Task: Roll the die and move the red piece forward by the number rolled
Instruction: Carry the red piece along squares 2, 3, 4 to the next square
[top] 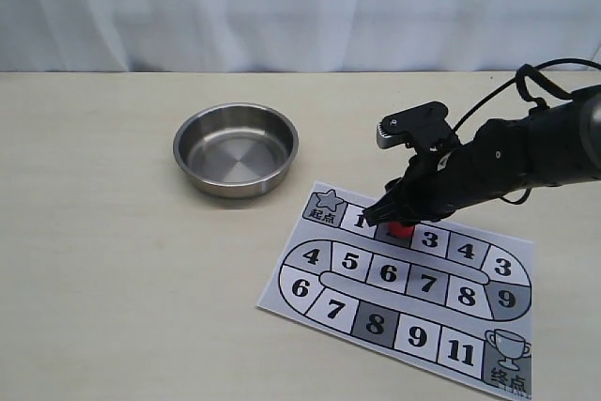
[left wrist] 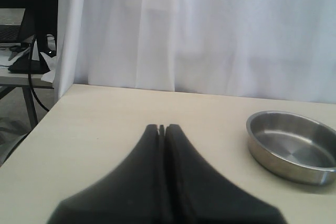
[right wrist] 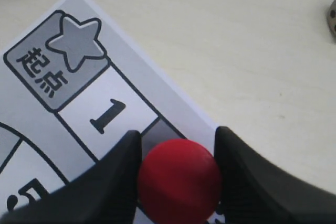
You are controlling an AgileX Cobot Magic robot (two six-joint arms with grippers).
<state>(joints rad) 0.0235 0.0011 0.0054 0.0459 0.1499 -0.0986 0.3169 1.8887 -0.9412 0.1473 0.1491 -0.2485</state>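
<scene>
- From where the exterior view looks, the red piece [top: 403, 229] is only a sliver. The right end effector [top: 392, 221] covers the rest of it, and the number on the square under it.
- The board [top: 376, 324] is cut off at its corner by the trophy square, at that view's bottom edge.
- In the right wrist view the die [right wrist: 333, 18] is clipped to a sliver at the picture's edge, so its pips can't be read. Part of the red piece is cut off there too.
- In the left wrist view the left end effector [left wrist: 162, 129] is a dark blur with its base cut off, and the bowl [left wrist: 278, 165] runs past the edge.
</scene>
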